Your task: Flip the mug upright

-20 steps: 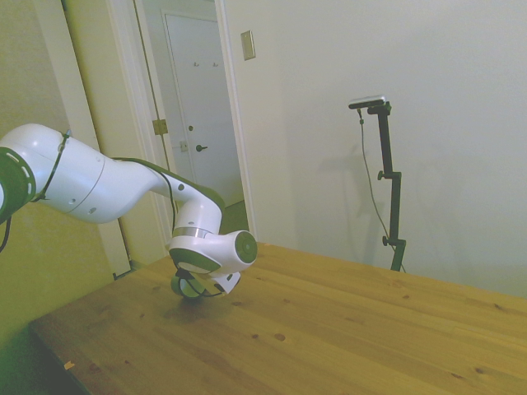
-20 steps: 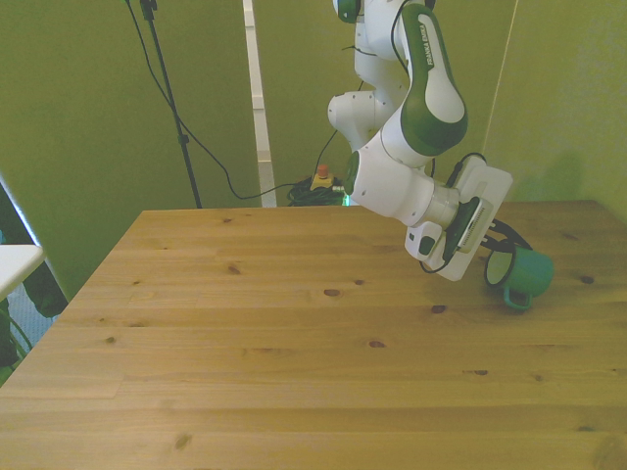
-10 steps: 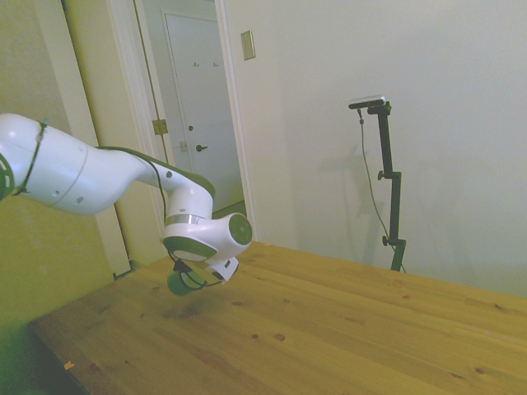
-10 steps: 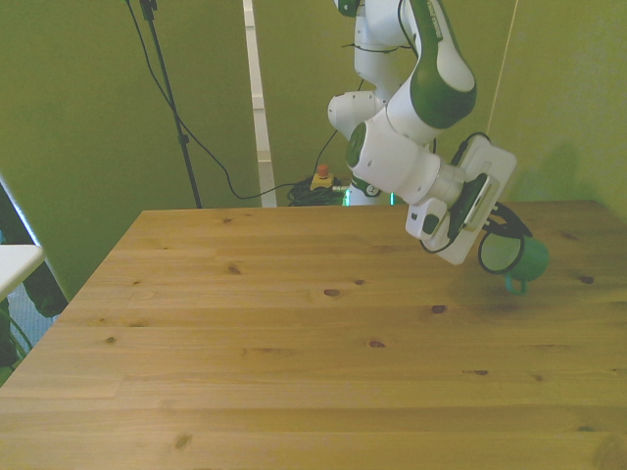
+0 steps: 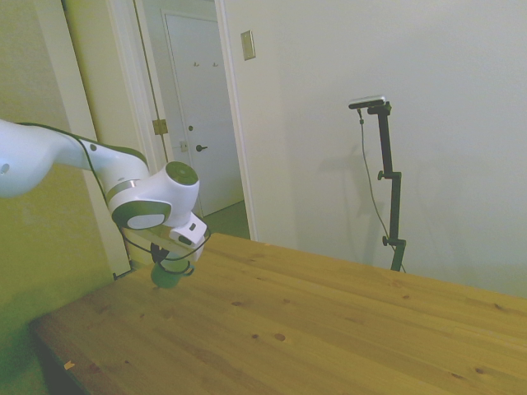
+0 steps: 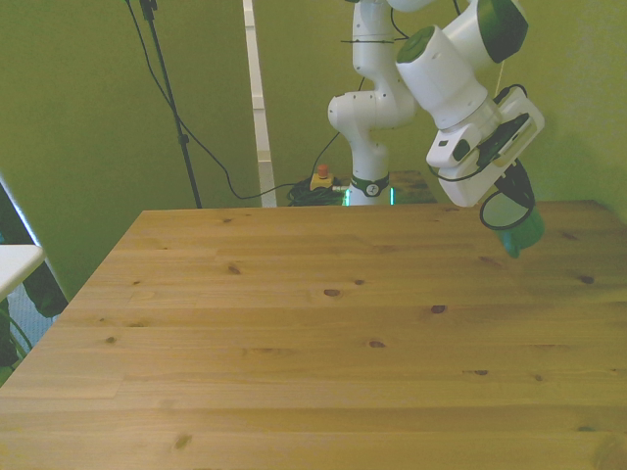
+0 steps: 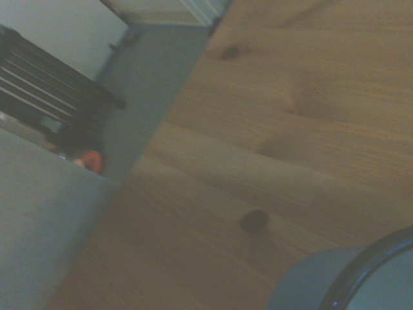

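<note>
Above the wooden plank table [image 6: 294,323], pale pine boards with dark knots and a matte grain, you have a bare surface across the front view's left and middle. Toward the front view's right hangs the white two-finger gripper [image 6: 511,201], closed on the small teal-green enamel-style mug [image 6: 515,223], smooth, cylindrical, dark-rimmed, held clear of the table and tilted, mouth facing sideways and up. Step in hand, by my judgement: carry and reorient. Your next move calls for rotating the wrist until the mouth faces up, then lowering it onto the boards.
</note>
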### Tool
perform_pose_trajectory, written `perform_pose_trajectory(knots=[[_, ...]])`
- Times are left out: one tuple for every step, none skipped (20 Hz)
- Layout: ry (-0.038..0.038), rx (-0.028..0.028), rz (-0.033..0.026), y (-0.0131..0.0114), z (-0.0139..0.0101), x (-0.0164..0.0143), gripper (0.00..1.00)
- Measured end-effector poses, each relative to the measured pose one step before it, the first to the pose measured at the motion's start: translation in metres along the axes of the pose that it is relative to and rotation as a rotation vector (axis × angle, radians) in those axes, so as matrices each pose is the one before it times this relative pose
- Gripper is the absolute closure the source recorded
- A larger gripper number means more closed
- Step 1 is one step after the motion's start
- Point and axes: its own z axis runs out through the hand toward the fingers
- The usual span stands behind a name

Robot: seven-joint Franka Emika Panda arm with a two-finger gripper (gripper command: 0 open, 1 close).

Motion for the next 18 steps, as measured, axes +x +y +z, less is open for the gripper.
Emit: perform_pose_trajectory(knots=[[0.02849,-0.04351,-0.00677,-0.00265,0.00574,-0.00648,1.00],[0.03133,-0.04110,-0.00428,-0.00211,0.00537,-0.00660,1.00],[0.03329,-0.03829,-0.00234,-0.00161,0.00480,-0.00620,1.00],[0.03799,-0.03400,-0.00045,-0.00139,0.00354,-0.00547,1.00],[0.04004,-0.03095,0.00117,-0.00046,0.00260,-0.00456,1.00],[0.03680,-0.03057,0.00305,0.00038,0.00192,-0.00371,1.00],[0.03466,-0.02952,0.00533,0.00027,0.00133,-0.00295,1.00],[0.02907,-0.02462,0.00587,0.00084,0.00049,-0.00175,1.00],[0.02658,-0.02153,0.00804,0.00116,0.00015,-0.00018,1.00],[0.01703,-0.01638,0.00886,0.00094,-0.00048,0.00080,1.00],[0.01288,-0.01209,0.00899,0.00104,-0.00083,0.00189,1.00],[0.00947,-0.01063,0.00658,0.00121,-0.00062,0.00184,1.00],[0.01101,-0.01022,0.00771,0.00103,-0.00081,0.00207,1.00],[0.01099,-0.01039,0.01652,0.00189,-0.00027,0.00253,1.00],[0.00276,-0.00737,0.01382,0.00251,0.00115,0.00223,1.00],[0.00511,-0.01277,0.01487,0.00308,0.00218,0.00266,1.00],[0.00490,-0.01417,0.01526,0.00309,0.00322,0.00278,1.00],[0.00262,-0.01099,0.01026,0.00257,0.00372,0.00260,1.00]])
